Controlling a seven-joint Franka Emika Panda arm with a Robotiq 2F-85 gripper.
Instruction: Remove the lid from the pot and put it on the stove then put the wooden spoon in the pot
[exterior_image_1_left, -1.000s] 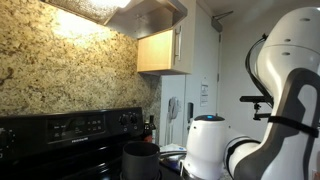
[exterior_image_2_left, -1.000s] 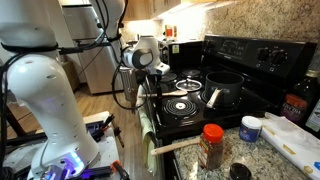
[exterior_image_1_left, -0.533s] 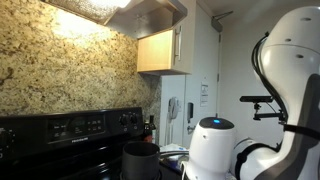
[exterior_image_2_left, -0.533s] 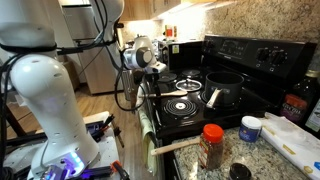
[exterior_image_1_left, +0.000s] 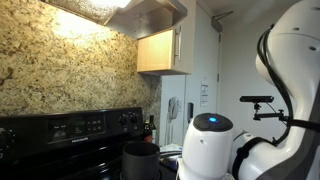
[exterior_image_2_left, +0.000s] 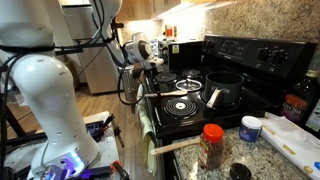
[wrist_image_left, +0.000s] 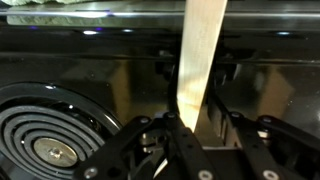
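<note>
In the wrist view the light wooden spoon (wrist_image_left: 200, 60) stands upright between my fingers, its handle rising to the top of the picture. My gripper (wrist_image_left: 198, 122) is still closing around the spoon's lower end. In an exterior view my gripper (exterior_image_2_left: 150, 65) hangs over the front left corner of the black stove (exterior_image_2_left: 250, 55). The dark pot (exterior_image_2_left: 225, 90) stands uncovered on a rear burner, well right of the gripper. A pale round shape that looks like the lid (exterior_image_2_left: 188, 84) lies on the stove top left of the pot. The pot (exterior_image_1_left: 140, 160) shows again below the stove's control panel (exterior_image_1_left: 70, 127).
A coil burner (wrist_image_left: 50, 135) lies just left of my fingers. A red-capped shaker (exterior_image_2_left: 212, 145), a white jar (exterior_image_2_left: 250, 128) and a dark bottle (exterior_image_2_left: 295, 105) stand on the granite counter near the stove. A range hood (exterior_image_1_left: 150, 15) and cabinet (exterior_image_1_left: 160, 50) hang above.
The jaws are closing in from wide open onto the spoon. The gripper's fingers have stayed about in place over the stove's front corner, and the arm has shifted in both exterior views.
</note>
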